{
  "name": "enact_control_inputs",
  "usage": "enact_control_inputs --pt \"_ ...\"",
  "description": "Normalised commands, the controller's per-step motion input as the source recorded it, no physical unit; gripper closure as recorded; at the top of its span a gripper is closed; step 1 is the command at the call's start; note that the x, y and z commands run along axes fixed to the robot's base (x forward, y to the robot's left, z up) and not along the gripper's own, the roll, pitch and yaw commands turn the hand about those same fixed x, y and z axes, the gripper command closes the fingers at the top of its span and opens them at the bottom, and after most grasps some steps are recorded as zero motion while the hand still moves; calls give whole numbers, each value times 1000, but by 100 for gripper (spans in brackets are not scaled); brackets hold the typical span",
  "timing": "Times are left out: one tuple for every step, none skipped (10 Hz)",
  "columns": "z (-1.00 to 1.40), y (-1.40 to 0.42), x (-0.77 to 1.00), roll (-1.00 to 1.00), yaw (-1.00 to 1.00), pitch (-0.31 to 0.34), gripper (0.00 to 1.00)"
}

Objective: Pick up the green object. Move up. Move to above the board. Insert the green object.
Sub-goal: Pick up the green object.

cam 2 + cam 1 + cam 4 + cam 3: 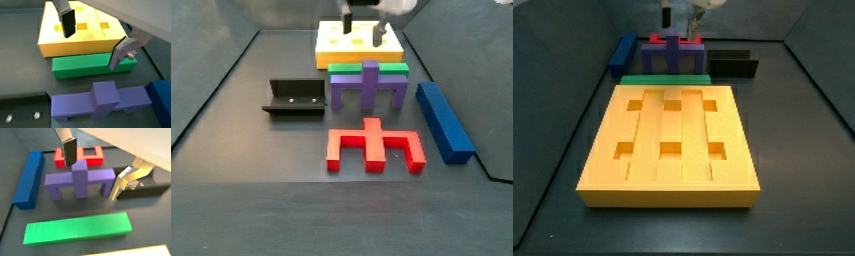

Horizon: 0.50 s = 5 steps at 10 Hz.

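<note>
The green object point(77, 228) is a flat bar lying on the floor between the board point(647, 125) and a purple block point(80, 178), against the board's short end. It also shows in the other wrist view point(90, 65) and in both side views point(665, 78) point(369, 69). The board is a yellow slab with six square holes point(67, 47) point(338, 45). My gripper point(95, 170) point(92, 42) is open and empty. It hangs above the green object and the purple block's near edge, high in both side views point(683, 15) point(362, 30).
The purple block point(372, 85) stands beside the green object. A blue bar point(445, 120) lies along one side, and a red comb-shaped piece point(372, 145) lies beyond the purple block. The dark fixture point(291, 100) stands on the other side.
</note>
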Motion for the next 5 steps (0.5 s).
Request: enact_control_inputs --pt "-414 -220 0 13 -977 0 0" --pt "-429 -214 0 19 -977 0 0" --pt "-431 -214 0 19 -977 0 0" --pt "-400 -251 0 11 -957 0 0" --pt "-263 -300 0 59 -889 9 0"
